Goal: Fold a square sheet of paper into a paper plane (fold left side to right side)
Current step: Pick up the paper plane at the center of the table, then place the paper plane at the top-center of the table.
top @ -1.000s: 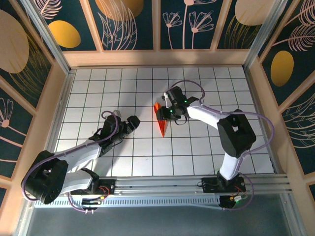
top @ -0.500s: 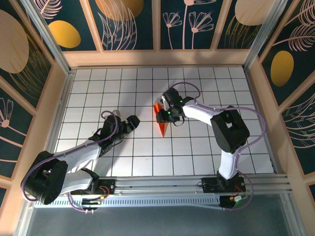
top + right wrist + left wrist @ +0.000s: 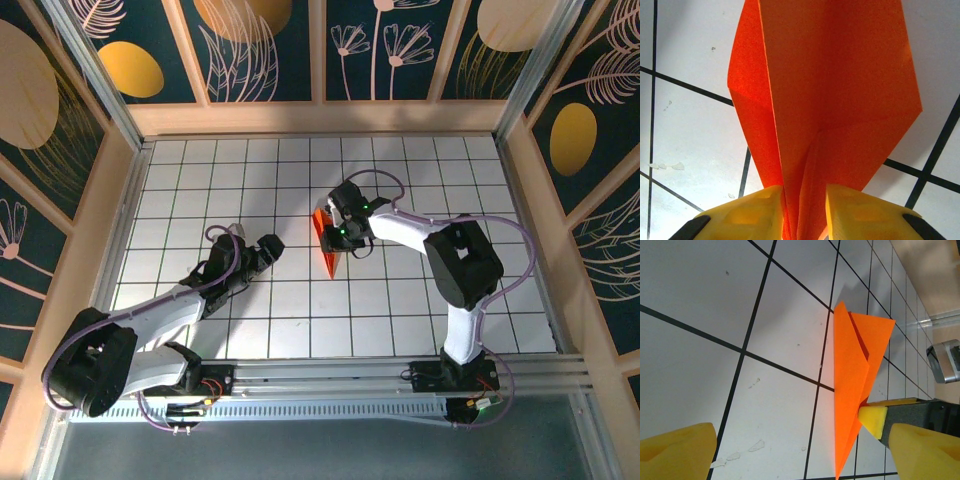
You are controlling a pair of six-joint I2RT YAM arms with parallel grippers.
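Near the middle of the white grid table [image 3: 200,170], the orange paper plane [image 3: 327,250] lies about where it was a second ago, nose toward the table's near edge. The right gripper [image 3: 333,238] has drawn its yellow pads in around the plane's folded layers. The right arm's elbow has swung in toward the table's middle, while the left gripper [image 3: 270,247], left of the table's centre, has stayed put with jaws spread wide, holding nothing.

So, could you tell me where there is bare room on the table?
Bare white grid tiles lie along the far wooden wall, and right of the right arm. Crowded mid-table: the right gripper is closing around the folded orange paper wedge, left gripper nearby.
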